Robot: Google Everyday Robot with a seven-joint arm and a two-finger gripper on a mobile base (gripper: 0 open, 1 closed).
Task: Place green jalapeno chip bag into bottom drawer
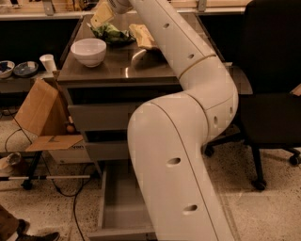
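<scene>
Gripper [102, 15] hangs just above green jalapeno chip bag [111, 34] on tabletop [117, 66]; its grip state cannot be told.

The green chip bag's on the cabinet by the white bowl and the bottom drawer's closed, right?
No: the camera view shows the bottom drawer open. The green chip bag is by the white bowl, below the end effector.

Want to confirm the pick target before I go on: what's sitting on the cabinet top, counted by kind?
Bowls: 1 (white bowl)
Chip bags: 2 (green jalapeno chip bag, tan chip bag)
Total: 3
The gripper is just above the green jalapeno chip bag, at the back of the cabinet top.
</scene>
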